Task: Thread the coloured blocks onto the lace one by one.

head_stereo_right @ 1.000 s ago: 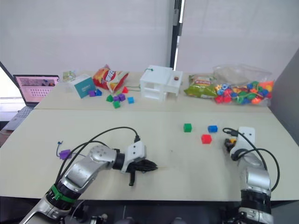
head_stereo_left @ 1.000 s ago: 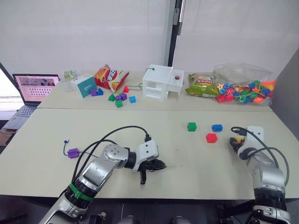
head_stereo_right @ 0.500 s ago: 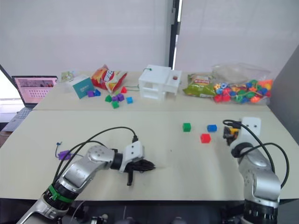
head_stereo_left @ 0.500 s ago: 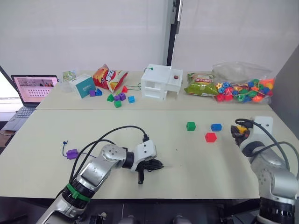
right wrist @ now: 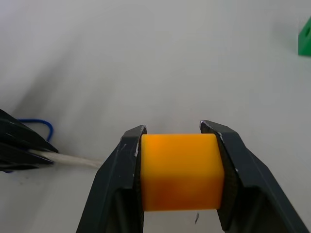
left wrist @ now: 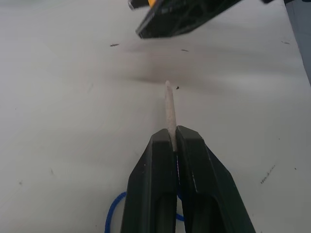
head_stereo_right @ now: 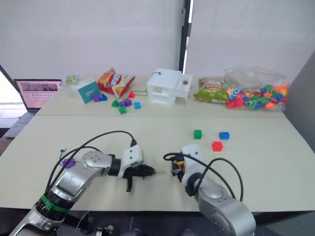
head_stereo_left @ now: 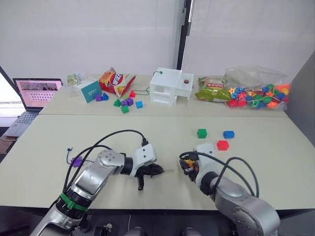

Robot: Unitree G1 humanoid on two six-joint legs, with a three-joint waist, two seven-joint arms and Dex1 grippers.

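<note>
Not lined up yet: left gripper (left wrist: pixel 171 141) clamped shut on the lace (left wrist: pixel 169 109), stiff pale tip pointing at the black finger in front of the yellow-orange block (right wrist: pixel 181 171) pinched in the right gripper (right wrist: pixel 181 165) just ahead, tip and block apart.

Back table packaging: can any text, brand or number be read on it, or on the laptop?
None can be read.
Chip bag: print too blurred.
Teal box: pale marks, too small.
Green packet: print too blurred.
Laptop screen: rows of small tiles, nothing readable.
White house: no lettering seen.
</note>
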